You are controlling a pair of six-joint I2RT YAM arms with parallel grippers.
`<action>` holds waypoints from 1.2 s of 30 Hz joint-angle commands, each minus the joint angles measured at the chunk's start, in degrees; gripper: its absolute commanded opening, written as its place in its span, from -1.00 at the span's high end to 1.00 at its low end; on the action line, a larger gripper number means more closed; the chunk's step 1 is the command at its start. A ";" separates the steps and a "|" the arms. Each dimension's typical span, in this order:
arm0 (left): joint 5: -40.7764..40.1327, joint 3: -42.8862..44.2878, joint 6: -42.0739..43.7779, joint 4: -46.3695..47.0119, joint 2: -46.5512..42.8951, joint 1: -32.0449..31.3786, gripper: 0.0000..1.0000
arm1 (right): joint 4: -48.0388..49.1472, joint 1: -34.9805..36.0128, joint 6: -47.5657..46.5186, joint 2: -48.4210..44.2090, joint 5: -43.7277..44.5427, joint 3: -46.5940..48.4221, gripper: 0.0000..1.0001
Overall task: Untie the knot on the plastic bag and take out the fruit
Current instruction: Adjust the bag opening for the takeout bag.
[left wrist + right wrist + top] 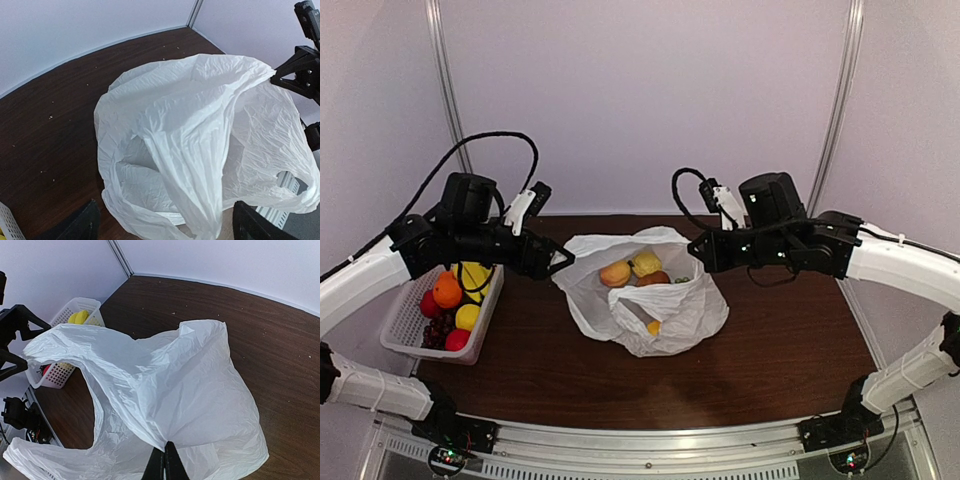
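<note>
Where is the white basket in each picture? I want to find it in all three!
Top view: the basket is at the left edge, beside the left arm.
Left wrist view: only the basket corner peeks in at the bottom left.
Right wrist view: the basket is at the upper left, partly behind the bag.
Shared landmark: the crinkly white bag, in the middle of every view.

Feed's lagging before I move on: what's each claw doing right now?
Left claw: open, gripping nothing.
Right claw: closed on the plastic bag rim.
</note>
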 commanded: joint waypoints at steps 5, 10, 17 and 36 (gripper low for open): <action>-0.32 1.92 1.45 4.53 3.27 -0.79 -0.11 | 0.36 -0.05 -0.49 -1.62 0.16 -1.28 1.00; 0.35 1.73 0.92 5.60 3.91 -1.30 0.56 | 0.40 -0.05 -0.56 -1.51 0.61 -0.75 1.00; -0.42 1.00 0.14 7.15 2.03 -1.30 1.00 | -1.08 -0.05 -0.48 -2.58 1.72 -0.74 0.49; 6.64 -2.00 -4.66 11.70 -2.87 -1.30 1.00 | -6.77 14.67 12.62 -6.98 23.72 0.41 -0.88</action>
